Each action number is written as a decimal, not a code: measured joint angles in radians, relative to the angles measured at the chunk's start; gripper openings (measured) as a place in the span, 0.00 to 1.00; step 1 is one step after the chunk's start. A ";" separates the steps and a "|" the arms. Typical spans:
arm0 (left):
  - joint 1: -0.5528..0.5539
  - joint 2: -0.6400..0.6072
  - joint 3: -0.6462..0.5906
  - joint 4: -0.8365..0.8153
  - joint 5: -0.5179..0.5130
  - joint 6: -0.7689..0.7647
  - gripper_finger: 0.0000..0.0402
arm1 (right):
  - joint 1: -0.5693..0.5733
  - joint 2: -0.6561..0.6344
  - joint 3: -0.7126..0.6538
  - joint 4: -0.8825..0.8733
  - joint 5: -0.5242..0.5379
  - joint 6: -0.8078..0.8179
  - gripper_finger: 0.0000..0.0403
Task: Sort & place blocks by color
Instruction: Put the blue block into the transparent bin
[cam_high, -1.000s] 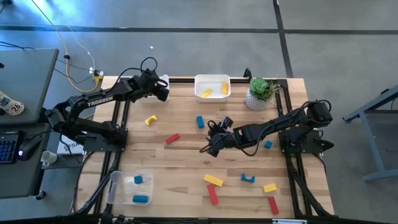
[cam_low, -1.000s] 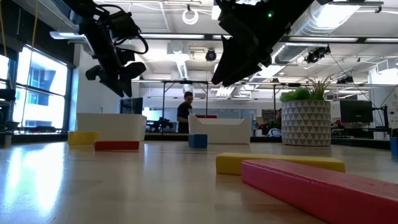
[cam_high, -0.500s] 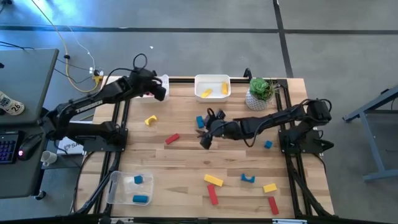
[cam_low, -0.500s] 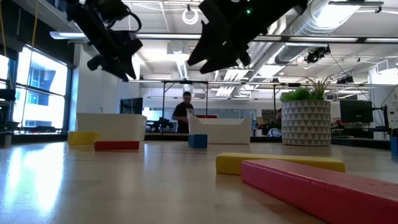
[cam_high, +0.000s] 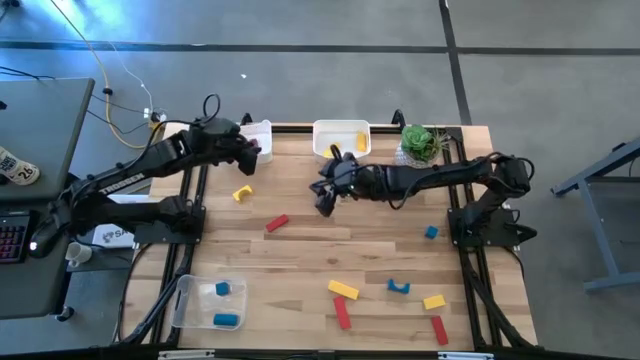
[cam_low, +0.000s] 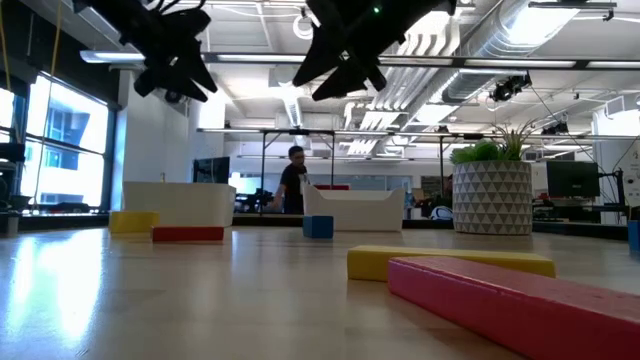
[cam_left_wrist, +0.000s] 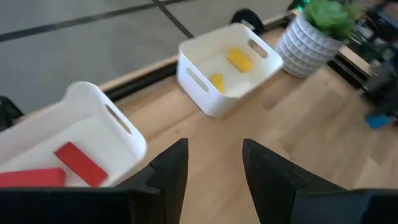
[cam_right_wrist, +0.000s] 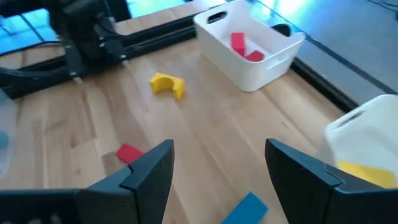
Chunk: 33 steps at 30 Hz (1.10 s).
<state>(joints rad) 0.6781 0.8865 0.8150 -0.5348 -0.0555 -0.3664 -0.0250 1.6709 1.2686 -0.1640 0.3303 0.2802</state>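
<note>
L gripper: fingers apart, nothing between, bare wood ahead. White bin w/ two red blocks just beside one finger, at table's far edge; second white bin w/ yellow blocks farther ahead, plant pot beyond it.

R gripper: fingers wide, empty, above mid-table. Blue block just ahead between fingers; red block near one fingertip; yellow arch farther out, open wood around.

Other blocks scattered near front edge; clear bin holds blue ones.
</note>
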 joint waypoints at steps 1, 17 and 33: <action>-0.016 -0.003 0.000 -0.007 0.000 0.000 0.35 | -0.004 0.004 0.024 -0.030 0.006 0.007 0.59; -0.316 -0.004 0.000 -0.058 -0.163 -0.057 0.35 | -0.027 0.159 0.106 -0.232 -0.051 0.331 0.59; -0.425 -0.003 0.000 -0.061 -0.249 -0.076 0.35 | -0.028 0.320 0.106 -0.221 -0.022 0.420 0.59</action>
<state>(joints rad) 0.2531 0.8835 0.8150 -0.5953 -0.3042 -0.4427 -0.0528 1.9907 1.3748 -0.3848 0.3084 0.7002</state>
